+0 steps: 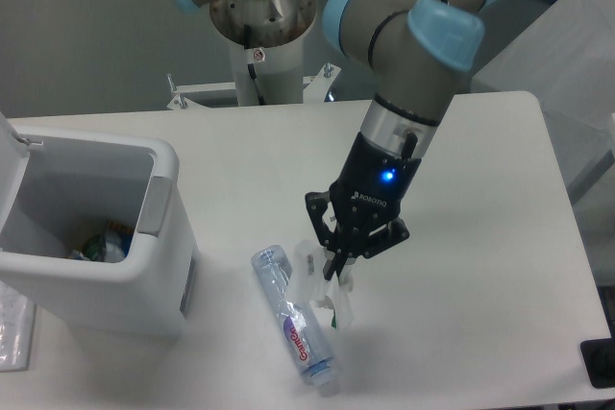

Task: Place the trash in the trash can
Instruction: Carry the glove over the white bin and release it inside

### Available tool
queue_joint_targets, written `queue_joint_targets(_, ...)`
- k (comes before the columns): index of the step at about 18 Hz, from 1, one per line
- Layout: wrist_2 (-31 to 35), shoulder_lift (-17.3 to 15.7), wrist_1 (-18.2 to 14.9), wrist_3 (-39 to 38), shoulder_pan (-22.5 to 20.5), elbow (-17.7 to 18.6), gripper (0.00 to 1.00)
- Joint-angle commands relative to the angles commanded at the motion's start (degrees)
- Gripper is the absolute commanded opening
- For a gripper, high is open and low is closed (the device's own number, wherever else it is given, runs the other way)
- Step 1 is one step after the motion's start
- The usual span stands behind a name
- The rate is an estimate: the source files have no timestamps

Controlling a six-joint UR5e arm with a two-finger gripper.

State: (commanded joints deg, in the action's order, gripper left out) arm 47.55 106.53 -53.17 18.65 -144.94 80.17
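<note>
My fingers (pixel 336 271) clamp the wrapper (pixel 327 287), lifted beside the bottle (pixel 295 325); both have yet to reach the trash can (pixel 159 237).

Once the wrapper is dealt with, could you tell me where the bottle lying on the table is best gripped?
Grip the bottle from above, across its labelled middle, with the fingers set square to its long axis. It lies flat and slantwise, cap toward the near table edge, and the round body is narrow enough there.
</note>
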Motion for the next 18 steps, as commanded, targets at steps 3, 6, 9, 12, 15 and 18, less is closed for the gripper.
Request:
queue_joint_targets(3, -1.14, -2.54, 0.09, -2.74, 2.37, -1.33, 0.00)
queue_joint_targets(6, -5.52, -4.92, -0.09, -3.53, 4.66, -0.02, 0.00)
queue_joint_targets(9, -6.94, -7.03, 0.00, -4.49, 6.94, 2.18, 0.00)
queue_joint_targets(12, -6.94, -7.30, 0.17, -6.34, 8.97, 4.81, 0.00)
queue_joint_targets(15, -6.94, -7.91, 0.09, -7.39, 10.99, 6.05, 0.00)
queue_joint_targets(18, -6.94, -9.58, 0.18, -8.98, 12.48, 7.89, 0.00)
